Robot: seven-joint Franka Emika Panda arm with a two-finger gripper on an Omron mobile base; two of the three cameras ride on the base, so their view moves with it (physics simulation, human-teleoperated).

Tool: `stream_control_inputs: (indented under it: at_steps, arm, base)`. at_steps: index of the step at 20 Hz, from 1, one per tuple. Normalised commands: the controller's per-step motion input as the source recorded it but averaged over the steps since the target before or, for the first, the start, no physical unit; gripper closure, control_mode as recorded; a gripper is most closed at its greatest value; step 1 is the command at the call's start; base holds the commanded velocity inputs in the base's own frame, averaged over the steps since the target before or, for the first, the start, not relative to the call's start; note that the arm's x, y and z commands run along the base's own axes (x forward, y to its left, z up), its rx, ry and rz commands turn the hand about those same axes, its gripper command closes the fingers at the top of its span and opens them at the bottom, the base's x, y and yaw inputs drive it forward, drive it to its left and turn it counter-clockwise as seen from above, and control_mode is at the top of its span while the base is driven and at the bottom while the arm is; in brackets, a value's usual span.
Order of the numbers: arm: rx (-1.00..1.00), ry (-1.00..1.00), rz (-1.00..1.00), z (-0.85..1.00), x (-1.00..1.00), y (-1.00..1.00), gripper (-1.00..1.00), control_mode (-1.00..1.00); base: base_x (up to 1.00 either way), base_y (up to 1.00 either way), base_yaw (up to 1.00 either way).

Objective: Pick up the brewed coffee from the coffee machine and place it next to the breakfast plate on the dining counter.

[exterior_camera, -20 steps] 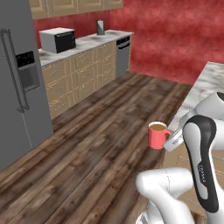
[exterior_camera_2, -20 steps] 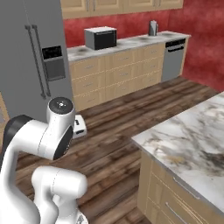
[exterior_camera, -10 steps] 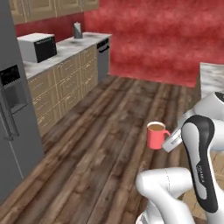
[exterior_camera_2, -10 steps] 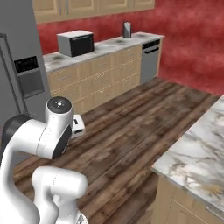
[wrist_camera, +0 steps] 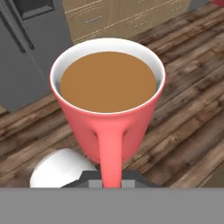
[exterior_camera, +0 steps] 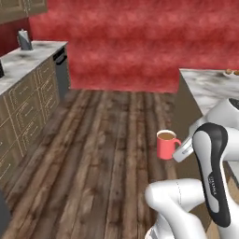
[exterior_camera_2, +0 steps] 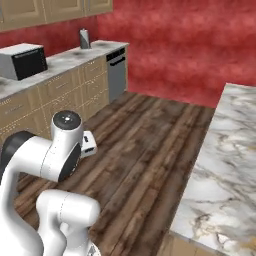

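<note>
The red mug of brewed coffee hangs upright in mid-air over the wooden plank floor, held by its handle at the end of the arm; the coffee surface sits level just below the rim. In the hand view the mug sits close to the lens, and its handle runs straight down into the gripper. The fingertips themselves are hidden, so the grip is clearly closed on the handle but the exact finger contact cannot be made out.

To the arm's right, the dining counter presents its marble edge near the arm, with open floor between it and the wall counter opposite. The left base view catches the far end of the dining counter, where the breakfast plate shows at the picture's right edge, well apart from the mug. The right base view shows a black microwave and a dishwasher along the wall counter.
</note>
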Motion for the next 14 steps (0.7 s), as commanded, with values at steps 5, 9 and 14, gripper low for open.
stream_control_inputs:
  at_steps: [5,9,14]
  arm:
    - [0.0,0.0,0.0,0.0,0.0,0.0,1.0,1.0]
    - [0.0,0.0,0.0,0.0,0.0,0.0,1.0,1.0]
    - [0.0,0.0,0.0,0.0,0.0,0.0,1.0,1.0]
  base:
    - [1.0,0.36,-0.47]
    - [1.0,0.56,-0.43]
    - [1.0,0.56,-0.43]
